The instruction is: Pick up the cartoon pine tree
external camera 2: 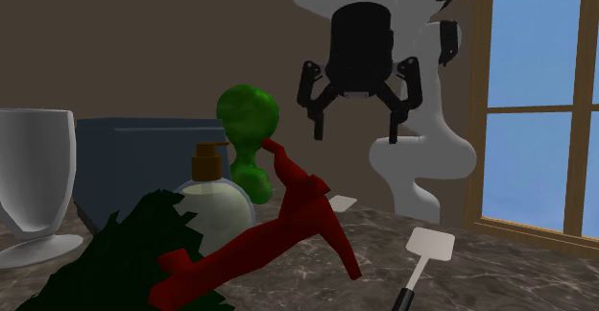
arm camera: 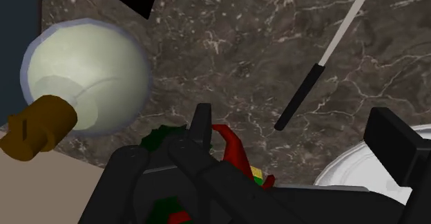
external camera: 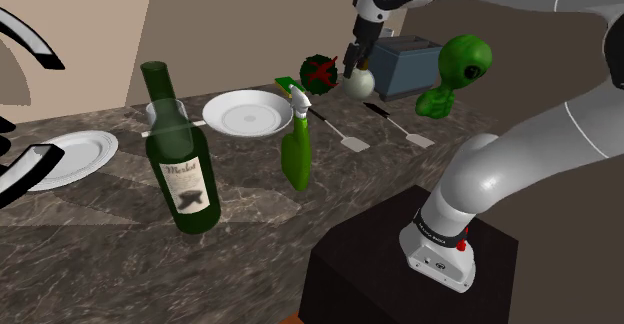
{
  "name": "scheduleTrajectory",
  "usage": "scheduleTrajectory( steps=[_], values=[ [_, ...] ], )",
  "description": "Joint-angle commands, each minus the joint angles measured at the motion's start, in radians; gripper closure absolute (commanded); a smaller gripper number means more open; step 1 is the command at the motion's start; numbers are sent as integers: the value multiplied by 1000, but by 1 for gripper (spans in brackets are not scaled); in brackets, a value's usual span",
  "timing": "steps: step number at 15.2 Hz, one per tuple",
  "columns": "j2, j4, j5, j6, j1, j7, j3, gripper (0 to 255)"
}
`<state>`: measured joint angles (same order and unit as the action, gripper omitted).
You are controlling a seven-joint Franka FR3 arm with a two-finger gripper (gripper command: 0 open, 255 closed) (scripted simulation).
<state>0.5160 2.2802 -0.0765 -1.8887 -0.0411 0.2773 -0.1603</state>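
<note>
Worktop (external camera: 100, 242): dark veined stone, brown wall (external camera: 230, 22) behind. Jaws spread, empty; pine tree (external camera: 318, 70) (red-ribboned) below them. Second exterior view adds a window (external camera 2: 538, 117) beyond the jaws.

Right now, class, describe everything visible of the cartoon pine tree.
The cartoon pine tree is dark green with jagged, saw-toothed foliage, crossed by bright red strips that branch and stick out past its edge. Its surface looks matte. It sits on the dark marbled counter beside the round pump bottle. The open gripper hangs above, not touching it.
</note>
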Motion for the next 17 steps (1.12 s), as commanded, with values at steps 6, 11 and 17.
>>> scheduleTrajectory(
  steps=[6, 11, 17],
  values=[
    [-204, -117, 24, -150, -13, 105, -96, 0],
    [-366, -241, 86, -225, -19, 192, -157, 0],
    [-477, -313, 147, -281, -30, 255, -188, 0]
  ],
)
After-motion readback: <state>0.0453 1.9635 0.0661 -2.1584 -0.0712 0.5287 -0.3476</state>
